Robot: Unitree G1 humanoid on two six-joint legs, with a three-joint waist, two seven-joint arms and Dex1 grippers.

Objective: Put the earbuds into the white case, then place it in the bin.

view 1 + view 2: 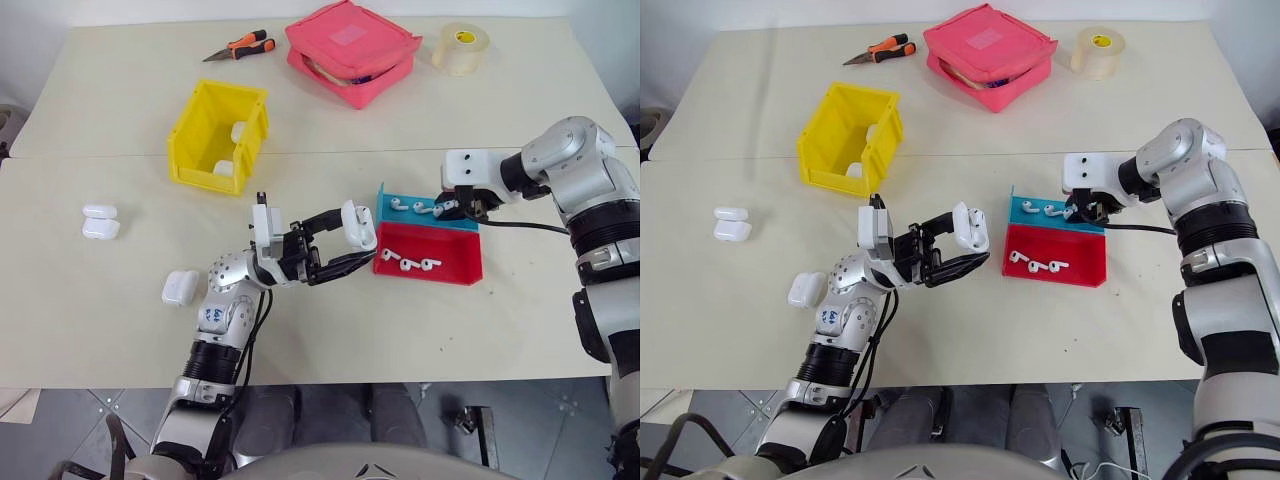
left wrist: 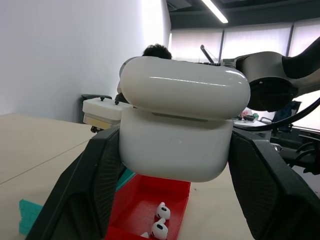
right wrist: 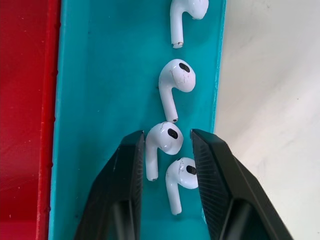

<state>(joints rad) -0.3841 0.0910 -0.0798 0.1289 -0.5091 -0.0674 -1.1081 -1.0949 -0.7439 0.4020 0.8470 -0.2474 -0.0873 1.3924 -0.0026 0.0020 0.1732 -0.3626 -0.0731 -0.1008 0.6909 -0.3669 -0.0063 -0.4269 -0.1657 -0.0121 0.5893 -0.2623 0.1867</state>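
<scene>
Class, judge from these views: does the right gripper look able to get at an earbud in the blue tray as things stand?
Probably yes: the right gripper already straddles an earbud in the blue tray, and nothing lies over it.

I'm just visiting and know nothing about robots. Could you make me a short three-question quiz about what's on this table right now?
1. True or false: the left gripper is holding a white case.
2. Which tray is the right gripper reaching into: A) the red tray, B) the blue tray, C) the yellow bin?
3. Fill in: the right gripper's fingers sit on either side of a white ____.

Key: 1 true. 2 B. 3 earbud.
</scene>
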